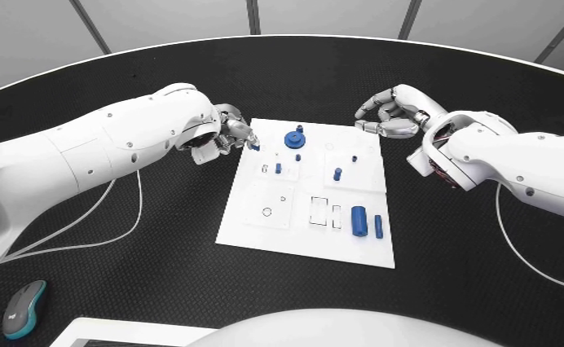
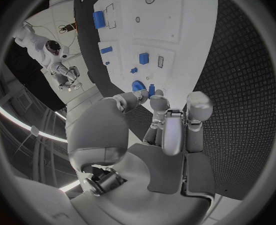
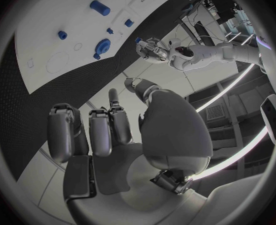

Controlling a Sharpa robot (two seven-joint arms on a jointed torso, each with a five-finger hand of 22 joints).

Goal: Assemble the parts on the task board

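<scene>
The white task board (image 1: 265, 233) lies mid-table. On it are a round blue knob (image 1: 295, 140), several small blue pegs (image 1: 279, 169) (image 1: 337, 173), a thick blue cylinder (image 1: 359, 221) and a thin blue pin (image 1: 378, 226). My left hand (image 1: 226, 135) hovers at the board's far left corner and pinches a small blue part (image 1: 254, 147) in its fingertips; the left wrist view shows that part (image 2: 152, 90) beside the knob (image 2: 137, 86). My right hand (image 1: 394, 115) hangs past the board's far right corner with its fingers curled in and nothing in them.
A grey and teal mouse (image 1: 23, 309) lies at the table's near left, next to a white sheet (image 1: 112, 331). A thin cable (image 1: 132, 215) loops on the table under my left arm. The round table edge (image 1: 71, 66) runs behind both arms.
</scene>
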